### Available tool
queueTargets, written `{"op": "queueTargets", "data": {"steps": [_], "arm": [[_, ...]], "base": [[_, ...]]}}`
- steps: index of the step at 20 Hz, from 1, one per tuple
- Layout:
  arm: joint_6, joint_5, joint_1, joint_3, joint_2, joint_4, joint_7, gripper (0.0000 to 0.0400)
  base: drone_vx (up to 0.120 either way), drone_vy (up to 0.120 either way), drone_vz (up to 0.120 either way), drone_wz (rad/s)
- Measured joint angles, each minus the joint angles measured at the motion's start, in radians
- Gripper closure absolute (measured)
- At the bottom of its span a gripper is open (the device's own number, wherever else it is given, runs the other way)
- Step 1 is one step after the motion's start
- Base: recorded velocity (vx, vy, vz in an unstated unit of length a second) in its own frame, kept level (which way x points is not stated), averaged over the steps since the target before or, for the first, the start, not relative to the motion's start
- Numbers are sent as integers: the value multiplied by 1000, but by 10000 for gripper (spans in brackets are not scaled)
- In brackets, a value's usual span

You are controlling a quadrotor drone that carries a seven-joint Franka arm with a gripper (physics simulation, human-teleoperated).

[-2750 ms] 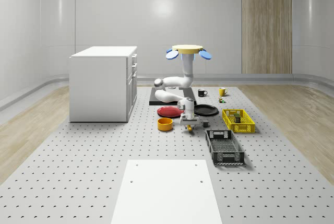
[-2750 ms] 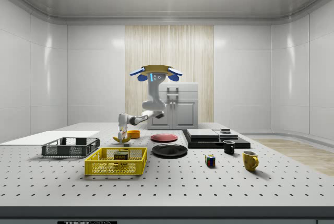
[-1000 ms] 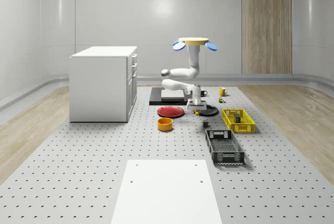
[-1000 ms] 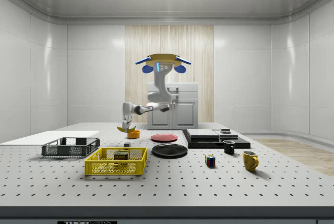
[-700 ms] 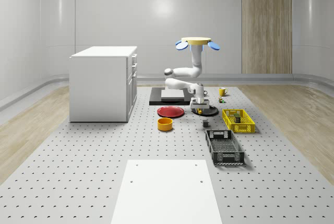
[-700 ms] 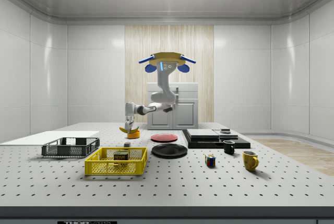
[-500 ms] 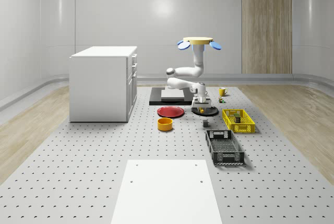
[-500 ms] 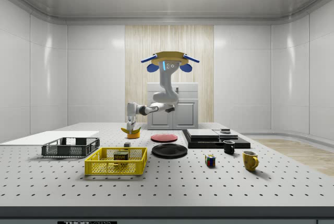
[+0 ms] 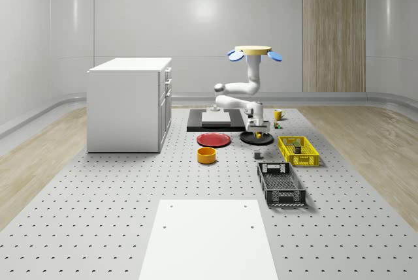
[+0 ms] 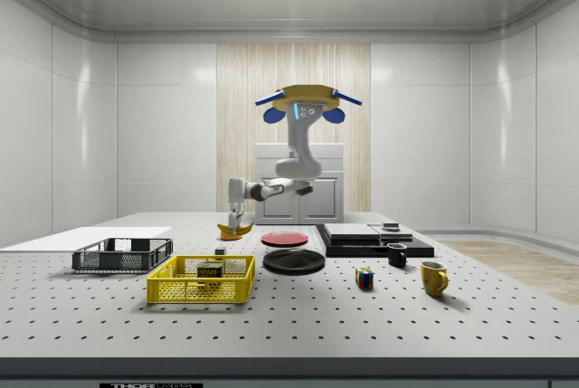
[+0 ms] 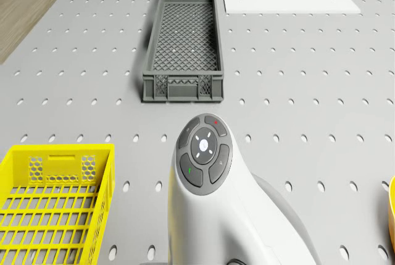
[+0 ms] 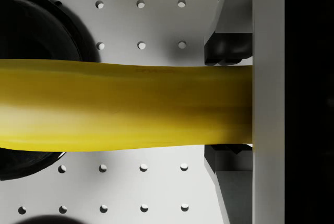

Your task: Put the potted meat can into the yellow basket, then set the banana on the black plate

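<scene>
Wrist view has our gripper pinching the banana beside the black plate, the drone hovering above; we judge an early release drops the fruit across the rim, onto the table

A perforated grey table carries a white cabinet, a white board, a grey crate and a yellow basket holding a can. Between them sit a red plate, an orange bowl, a black plate and a small dark block. Farther back lie a black slab, a black mug, a yellow mug and a coloured cube.
</scene>
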State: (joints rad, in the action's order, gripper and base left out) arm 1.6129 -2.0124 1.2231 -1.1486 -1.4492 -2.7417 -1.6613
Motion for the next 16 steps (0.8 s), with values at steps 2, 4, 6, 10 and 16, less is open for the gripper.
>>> {"op": "queueTargets", "data": {"steps": [2,4,6,10,16], "arm": [[0,0,0,0,0,0,0,199],[1,0,0,0,-1,0,0,199],[1,1,1,0,-1,0,0,199],[2,1,1,0,-2,0,-1,199],[3,2,2,0,-3,0,-1,199]], "base": [[-120,0,0,0],[-120,20,0,0],[-120,120,0,0],[-120,30,0,0],[-120,0,0,0]]}}
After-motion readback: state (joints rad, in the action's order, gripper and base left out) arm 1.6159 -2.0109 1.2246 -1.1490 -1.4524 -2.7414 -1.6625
